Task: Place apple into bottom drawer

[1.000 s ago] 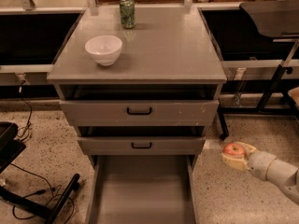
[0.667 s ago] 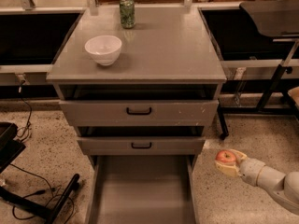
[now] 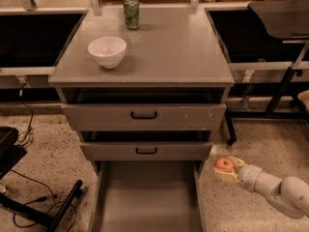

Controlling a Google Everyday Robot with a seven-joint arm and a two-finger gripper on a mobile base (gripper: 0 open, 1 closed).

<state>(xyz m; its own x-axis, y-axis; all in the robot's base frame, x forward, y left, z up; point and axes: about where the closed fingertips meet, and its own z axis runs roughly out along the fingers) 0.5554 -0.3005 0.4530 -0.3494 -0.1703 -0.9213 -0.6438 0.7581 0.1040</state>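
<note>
The small red-orange apple (image 3: 224, 164) sits between the pale fingers of my gripper (image 3: 225, 168), which is shut on it. The gripper reaches in from the lower right on a white arm (image 3: 275, 190) and hangs just right of the bottom drawer's right wall. The bottom drawer (image 3: 147, 199) is pulled far out at the foot of the grey cabinet, a long plain grey tray with nothing showing inside.
A white bowl (image 3: 106, 50) and a green soda can (image 3: 131, 12) stand on the cabinet top (image 3: 178, 47). Two upper drawers with black handles (image 3: 144, 115) are slightly open. A black stand and cables (image 3: 43, 207) lie on the floor at left. A dark table (image 3: 282, 18) stands at right.
My gripper with the apple has moved left, toward the bottom drawer's right wall. Nothing else has moved.
</note>
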